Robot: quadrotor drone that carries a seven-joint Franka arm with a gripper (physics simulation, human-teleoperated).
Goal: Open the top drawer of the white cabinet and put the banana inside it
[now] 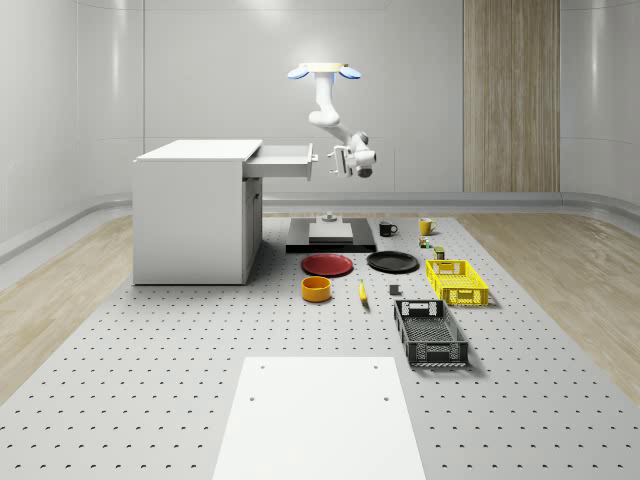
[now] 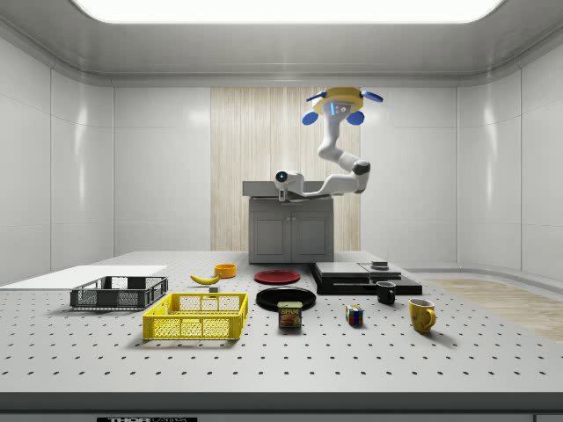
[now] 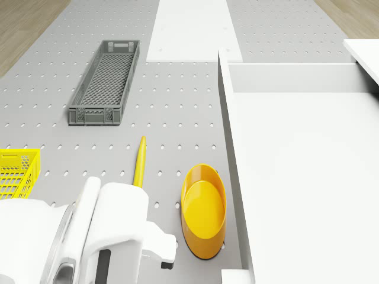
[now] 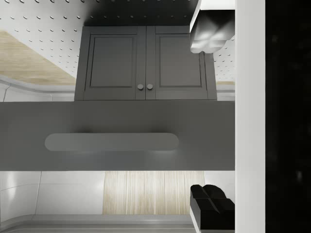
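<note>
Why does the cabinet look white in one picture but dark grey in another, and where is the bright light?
In the whole-scene view the cabinet is lit and looks white. In the side view its front faces the camera, with the glowing ceiling panel overhead, but it is shaded grey. In the wrist view the drawer front also looks dark grey.

The banana (image 1: 362, 292) lies on the table (image 1: 150, 400) between bowl (image 1: 316, 289) and crates (image 1: 457, 281).

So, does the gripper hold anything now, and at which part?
Nothing is held. The gripper is open, just in front of the pulled-out top drawer, and the banana lies on the table.
</note>
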